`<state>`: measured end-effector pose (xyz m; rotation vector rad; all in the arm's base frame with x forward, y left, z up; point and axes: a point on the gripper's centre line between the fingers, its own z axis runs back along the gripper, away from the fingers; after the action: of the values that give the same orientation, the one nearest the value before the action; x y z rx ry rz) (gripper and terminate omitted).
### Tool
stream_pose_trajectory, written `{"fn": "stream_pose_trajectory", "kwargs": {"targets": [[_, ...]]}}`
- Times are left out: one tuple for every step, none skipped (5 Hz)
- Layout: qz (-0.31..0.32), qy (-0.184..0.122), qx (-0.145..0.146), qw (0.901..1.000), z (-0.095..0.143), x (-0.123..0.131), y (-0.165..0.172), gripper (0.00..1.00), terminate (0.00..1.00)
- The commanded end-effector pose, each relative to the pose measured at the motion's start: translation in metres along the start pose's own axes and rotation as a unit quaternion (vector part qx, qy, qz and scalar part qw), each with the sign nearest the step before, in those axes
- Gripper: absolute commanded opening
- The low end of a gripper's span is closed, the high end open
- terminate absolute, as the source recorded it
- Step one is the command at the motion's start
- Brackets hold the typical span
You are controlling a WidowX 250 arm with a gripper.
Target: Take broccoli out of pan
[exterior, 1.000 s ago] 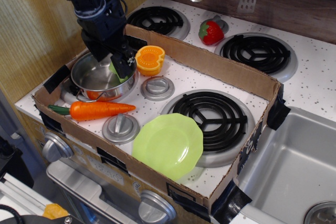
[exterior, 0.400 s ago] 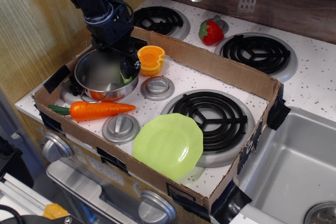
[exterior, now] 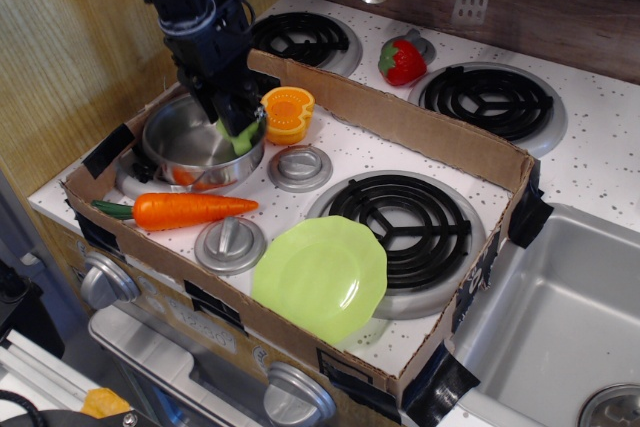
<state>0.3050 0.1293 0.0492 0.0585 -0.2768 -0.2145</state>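
While the dark blue and black robot gripper [exterior: 238,125] hangs over the right side of the shiny round steel pan [exterior: 185,152], its fingers are clenched on the small light-green toy broccoli [exterior: 241,136]. The broccoli is at the pan's 3 o'clock edge, still below the rim, so it is not yet clear of the pan. I think the gripper holds it from above so it can pull it straight up and out. The pan sits on the burner in the near-left corner of the brown cardboard box wall [exterior: 420,132] that goes around part of the white toy stove [exterior: 600,157]. An orange toy half fruit with a cut face [exterior: 286,113] sits just beside the pan at 2 o'clock. A long orange toy carrot with a green tip [exterior: 185,210] lies near the pan at 6 o'clock. A big lime-green plate [exterior: 320,275] is farther off at 5 o'clock, and it looks like a good free spot to set the broccoli down. A moment ago the gripper was about as high and the pan looked blurry and tipped. Now the pan looks sharp and flat, and the broccoli shows more.
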Motion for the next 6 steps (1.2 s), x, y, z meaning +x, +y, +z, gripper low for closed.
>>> {"fn": "stream_pose_trajectory", "kwargs": {"targets": [[-0.020, -0.002, 0.045, 0.9988, 0.056, 0.016, 0.016, 0.00, 0.00], [-0.017, 0.007, 0.062, 0.9979, 0.076, 0.018, 0.011, 0.00, 0.00], [-0.014, 0.022, 0.061, 0.9978, 0.097, 0.030, 0.001, 0.00, 0.00], [-0.004, 0.021, 0.047, 0.9986, 0.103, 0.050, -0.031, 0.00, 0.00], [0.002, 0.010, 0.037, 0.9992, 0.094, 0.076, -0.068, 0.00, 0.00], [0.017, 0.003, 0.023, 0.9996, 0.079, 0.090, -0.094, 0.00, 0.00]]}}
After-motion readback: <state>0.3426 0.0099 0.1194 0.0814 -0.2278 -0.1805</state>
